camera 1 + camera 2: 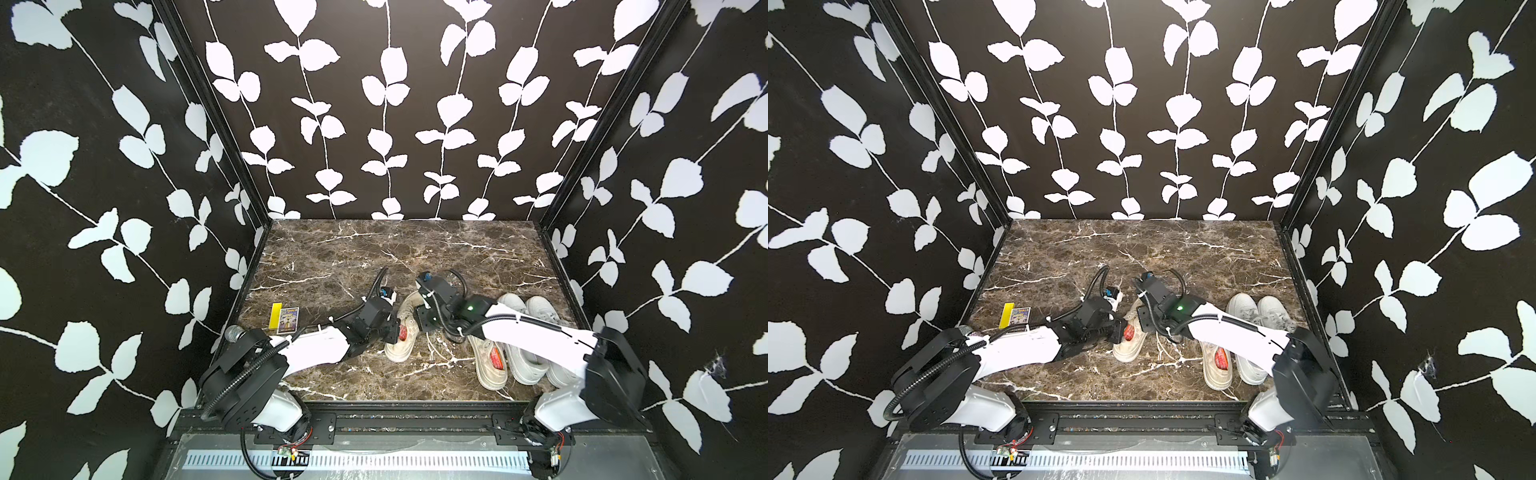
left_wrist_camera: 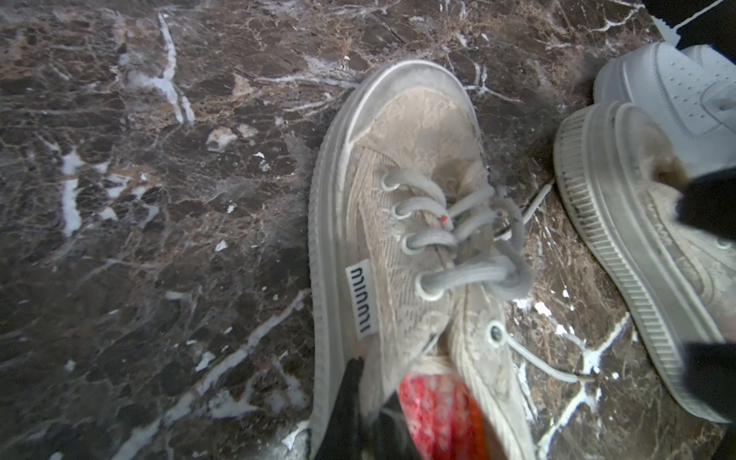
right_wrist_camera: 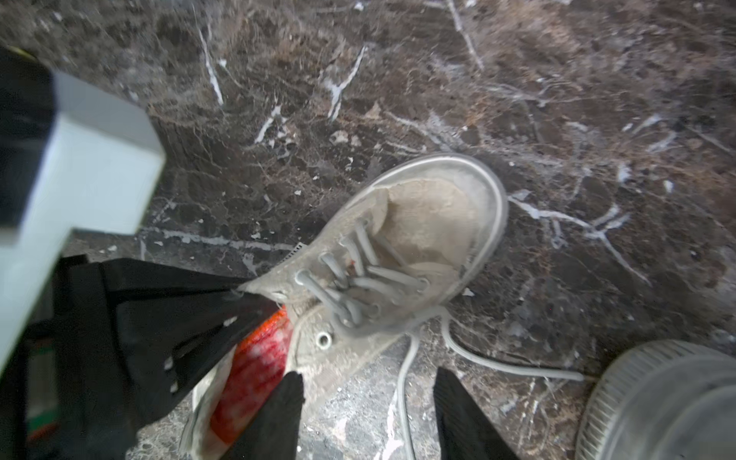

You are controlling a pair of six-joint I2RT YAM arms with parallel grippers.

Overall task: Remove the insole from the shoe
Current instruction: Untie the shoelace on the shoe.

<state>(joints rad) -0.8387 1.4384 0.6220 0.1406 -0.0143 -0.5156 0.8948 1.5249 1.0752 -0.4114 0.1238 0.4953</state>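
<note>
A worn beige shoe (image 2: 398, 223) lies on the marble desk (image 1: 332, 257), centre, nearer the front edge, with the red insole (image 3: 255, 370) inside its heel. Left gripper (image 3: 259, 296) clenched on the shoe's collar. Right gripper (image 3: 366, 378) alongside — jaws parted, empty.

A robot test cell is indicated; the marble-print tabletop (image 1: 332, 257) is boxed by leaf-patterned panels (image 1: 374, 104) at 9, 12, 3 o'clock.
</note>
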